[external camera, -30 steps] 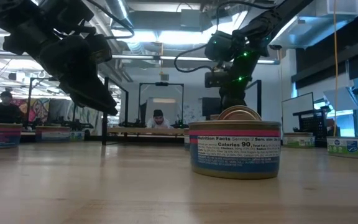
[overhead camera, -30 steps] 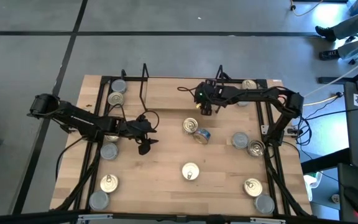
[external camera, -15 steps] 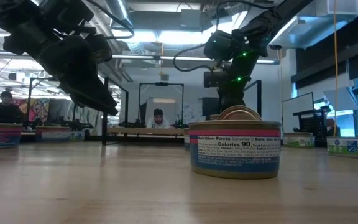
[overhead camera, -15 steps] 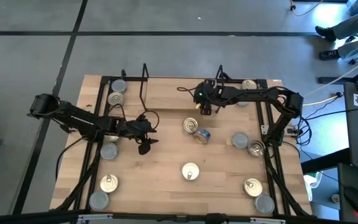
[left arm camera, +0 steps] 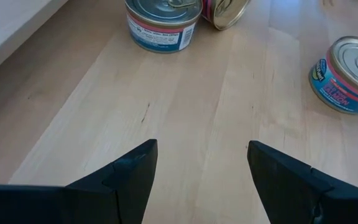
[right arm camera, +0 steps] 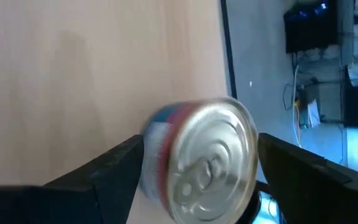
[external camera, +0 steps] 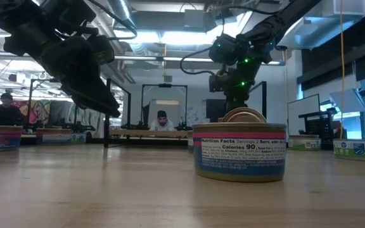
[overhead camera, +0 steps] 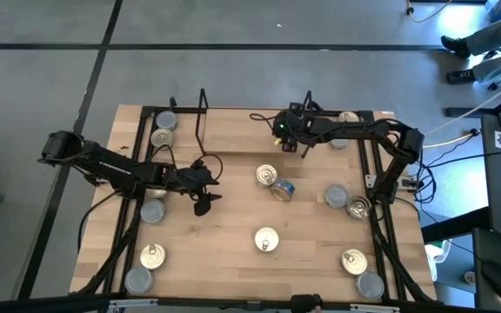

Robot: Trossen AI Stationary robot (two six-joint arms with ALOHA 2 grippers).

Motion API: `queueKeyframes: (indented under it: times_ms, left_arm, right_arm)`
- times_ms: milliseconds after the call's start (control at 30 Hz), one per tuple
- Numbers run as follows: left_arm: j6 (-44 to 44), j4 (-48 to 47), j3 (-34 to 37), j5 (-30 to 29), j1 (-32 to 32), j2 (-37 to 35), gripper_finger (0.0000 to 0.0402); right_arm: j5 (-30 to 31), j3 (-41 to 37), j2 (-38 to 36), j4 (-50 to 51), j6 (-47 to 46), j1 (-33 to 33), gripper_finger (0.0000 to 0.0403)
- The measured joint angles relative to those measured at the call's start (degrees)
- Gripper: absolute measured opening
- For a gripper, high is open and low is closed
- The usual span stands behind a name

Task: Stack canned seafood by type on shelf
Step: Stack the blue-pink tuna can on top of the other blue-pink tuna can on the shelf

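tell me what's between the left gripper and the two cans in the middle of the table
Only bare wood. The left wrist view shows open tabletop between the left gripper and the upright can with the tipped can beside it.

Tin (right arm camera: 197, 158) between right fingers (right arm camera: 110, 171) blurred, label unreadable
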State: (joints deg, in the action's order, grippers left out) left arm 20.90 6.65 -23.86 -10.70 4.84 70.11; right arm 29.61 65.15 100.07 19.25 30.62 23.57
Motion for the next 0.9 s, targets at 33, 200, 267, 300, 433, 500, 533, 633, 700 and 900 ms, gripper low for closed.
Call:
queueKeyframes:
  times_ms: [33,200,267,300,433,500,533,633,700,900]
  left_arm:
    - [-0.01,0.04,0.0,0.0,0.0,0.0,0.0249]
    - [0.05,1.07,0.0,-0.07,0.65,0.0,0.0249]
    - [0.05,2.8,0.0,-0.09,1.46,0.02,0.0249]
    - [0.0,4.18,-0.02,-0.09,1.9,0.12,0.0249]
    - [-1.09,9.6,-0.71,-0.24,4.05,1.64,0.0249]
    - [-2.01,9.95,-2.8,-1.62,5.41,3.8,0.0249]
    - [-2.63,10.1,-4.18,-2.32,6.11,5.46,0.0249]
    - [-4.09,9.88,-9.91,-2.75,7.71,11.77,0.0249]
    - [-4.99,9.28,-14.95,-2.86,8.76,16.38,0.0249]
    - [-4.57,2.26,-29.48,-2.88,12.72,29.1,0.0249]
  right_arm:
    - [-1.17,0.4,-0.62,1.04,-0.08,-0.71,0.031]
    - [-5.12,2.46,-7.16,5.12,-2.2,-7.81,0.031]
    - [-8.41,2.46,-10.48,6.64,-4.18,-11.85,0.031]
    - [-10.01,2.46,-12.06,7.17,-5.6,-13.92,0.031]
    - [-13.7,1.92,-17.12,10.89,-12.09,-22.48,0.0302]
    - [-13.82,-0.27,-19.28,10.88,-14.48,-26.94,0.0294]
    - [-13.83,-1.62,-20.24,10.84,-15.54,-29.12,0.029]
    - [-13.78,-5.65,-22.23,10.36,-19.28,-35.03,0.028]
    - [-13.83,-7.96,-22.84,10.24,-22.53,-38.17,0.0276]
    - [-13.84,-13.23,-22.99,6.4,-30.76,-47.24,0.0274]
